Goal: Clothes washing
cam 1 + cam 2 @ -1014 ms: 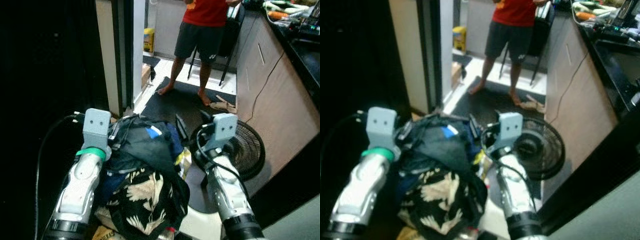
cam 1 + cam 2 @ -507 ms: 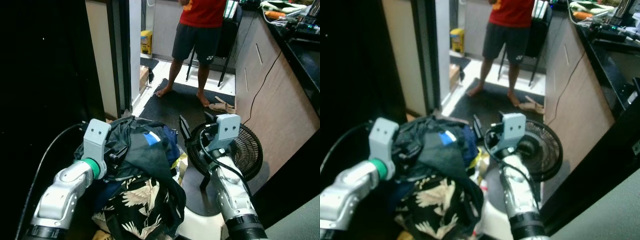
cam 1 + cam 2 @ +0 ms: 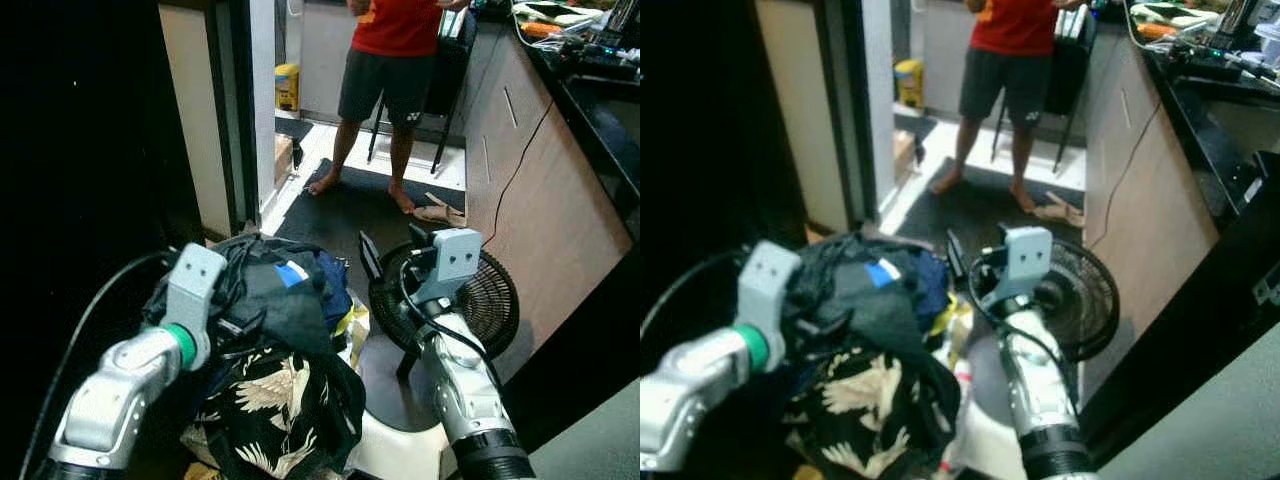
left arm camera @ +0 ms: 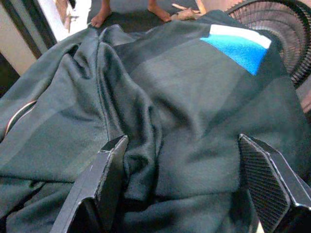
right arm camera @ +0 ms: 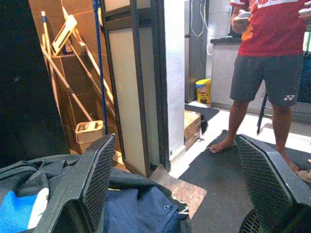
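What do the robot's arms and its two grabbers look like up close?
Both arms are silver metal tubes with black collars near the bottom. The left arm has a green ring by the wrist; the right arm carries looped black cables. Each wrist ends in a pale grey-blue block. The left gripper and right gripper each have two long black fingers with textured pads.

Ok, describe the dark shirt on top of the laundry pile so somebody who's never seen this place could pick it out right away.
Start at the floor fan standing beside the wooden cabinet; just to its left is a heap of clothes between the robot's two arms. The dark shirt lies on top of that heap, above a black garment with a pale bird print. It alone has a bright blue and white patch.
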### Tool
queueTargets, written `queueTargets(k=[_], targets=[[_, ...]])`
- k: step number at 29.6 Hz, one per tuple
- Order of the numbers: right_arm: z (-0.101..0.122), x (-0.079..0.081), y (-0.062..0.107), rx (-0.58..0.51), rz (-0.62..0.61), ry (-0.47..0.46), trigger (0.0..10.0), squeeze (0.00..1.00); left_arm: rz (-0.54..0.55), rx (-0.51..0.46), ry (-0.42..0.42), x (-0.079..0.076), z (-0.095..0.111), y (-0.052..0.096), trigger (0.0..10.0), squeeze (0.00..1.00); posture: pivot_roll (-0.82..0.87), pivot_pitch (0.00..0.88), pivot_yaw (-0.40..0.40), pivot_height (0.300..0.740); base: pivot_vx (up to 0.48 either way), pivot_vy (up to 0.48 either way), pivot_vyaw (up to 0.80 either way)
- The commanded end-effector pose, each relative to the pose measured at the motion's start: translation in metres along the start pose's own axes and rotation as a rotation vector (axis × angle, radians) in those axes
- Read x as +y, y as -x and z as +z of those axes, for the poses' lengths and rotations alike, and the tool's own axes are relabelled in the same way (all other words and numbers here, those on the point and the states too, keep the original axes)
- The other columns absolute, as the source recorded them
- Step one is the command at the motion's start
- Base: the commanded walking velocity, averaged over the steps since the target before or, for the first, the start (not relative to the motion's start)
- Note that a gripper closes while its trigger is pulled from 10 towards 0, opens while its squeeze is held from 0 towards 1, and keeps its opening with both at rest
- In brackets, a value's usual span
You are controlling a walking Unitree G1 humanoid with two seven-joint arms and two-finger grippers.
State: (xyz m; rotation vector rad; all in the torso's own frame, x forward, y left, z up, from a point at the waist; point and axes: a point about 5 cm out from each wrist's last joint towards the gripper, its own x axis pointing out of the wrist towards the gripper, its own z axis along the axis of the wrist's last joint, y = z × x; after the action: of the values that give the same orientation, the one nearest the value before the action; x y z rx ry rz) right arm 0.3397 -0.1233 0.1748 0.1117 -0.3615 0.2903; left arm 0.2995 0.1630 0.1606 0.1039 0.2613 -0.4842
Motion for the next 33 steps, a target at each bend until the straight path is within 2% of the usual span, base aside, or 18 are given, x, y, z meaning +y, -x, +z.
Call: queueTargets(k=[1,3,4,5,6,7,8,16,22,24,29,31,32,33], targets=[[-0.006,-0.001,0.003,0.031,-0.003,-0.005,10.0,0.0,0.007,0.06,0.019,-0.003,-0.012,-0.005,10.0,0.0,0.03,0.036,-0.001,0.74,0.0,0.0,0.0],[-0.006,-0.001,0.003,0.032,-0.003,-0.005,10.0,0.0,0.009,0.069,0.022,-0.003,-0.014,-0.007,10.0,0.0,0.03,0.036,-0.001,0.74,0.0,0.0,0.0],[-0.007,-0.001,0.003,0.033,-0.004,-0.004,10.0,0.0,0.02,0.074,0.031,-0.001,-0.016,-0.008,9.3,0.0,0.02,0.036,0.0,0.74,0.0,0.0,0.0],[-0.007,-0.001,0.003,0.033,-0.004,-0.004,10.0,0.0,0.02,0.074,0.031,-0.001,-0.016,-0.008,9.3,0.0,0.02,0.036,0.0,0.74,0.0,0.0,0.0],[-0.007,-0.001,0.003,0.033,-0.005,-0.004,10.0,0.0,0.03,0.068,0.037,0.0,-0.014,-0.008,2.2,0.0,0.02,0.036,0.0,0.74,0.0,0.0,0.0],[-0.007,-0.001,0.003,0.033,-0.005,-0.004,10.0,0.0,0.03,0.068,0.037,0.0,-0.014,-0.008,2.2,0.0,0.02,0.036,0.0,0.74,0.0,0.0,0.0],[-0.007,-0.001,0.004,0.033,-0.006,-0.004,10.0,0.0,0.039,0.059,0.048,0.002,-0.012,-0.008,0.0,0.0,0.02,0.036,0.0,0.74,0.0,0.0,0.0],[-0.007,-0.001,0.004,0.033,-0.01,-0.006,10.0,0.0,0.053,0.036,0.046,0.006,-0.007,-0.007,0.0,0.0,0.03,0.035,0.004,0.74,0.0,0.0,0.0],[-0.007,-0.001,0.003,0.032,-0.012,-0.01,10.0,0.0,0.087,0.024,-0.008,0.008,-0.008,-0.004,0.0,0.0,0.03,0.037,0.003,0.74,0.0,0.0,0.0],[-0.007,-0.001,0.003,0.032,-0.013,-0.01,10.0,0.0,0.109,-0.007,-0.04,0.01,-0.003,-0.004,0.0,0.0,0.03,0.037,0.003,0.74,0.0,0.0,0.0],[-0.007,-0.001,0.003,0.031,-0.014,-0.01,10.0,0.0,0.12,-0.042,-0.056,0.01,0.003,-0.003,0.0,0.0,0.03,0.038,0.002,0.74,0.0,0.0,0.0],[-0.004,-0.002,0.002,0.022,-0.015,-0.01,10.0,0.0,0.157,-0.164,-0.107,0.01,0.026,0.0,0.0,0.0,0.03,0.039,0.001,0.74,0.0,0.0,0.0],[-0.004,-0.002,0.002,0.022,-0.015,-0.01,10.0,0.0,0.157,-0.164,-0.107,0.01,0.026,0.0,0.0,0.0,0.03,0.039,0.001,0.74,0.0,0.0,0.0],[-0.001,-0.001,0.001,0.011,-0.015,-0.011,10.0,0.0,0.179,-0.245,-0.14,0.009,0.042,0.001,0.0,0.0,0.03,0.039,0.0,0.74,0.0,0.0,0.0]])
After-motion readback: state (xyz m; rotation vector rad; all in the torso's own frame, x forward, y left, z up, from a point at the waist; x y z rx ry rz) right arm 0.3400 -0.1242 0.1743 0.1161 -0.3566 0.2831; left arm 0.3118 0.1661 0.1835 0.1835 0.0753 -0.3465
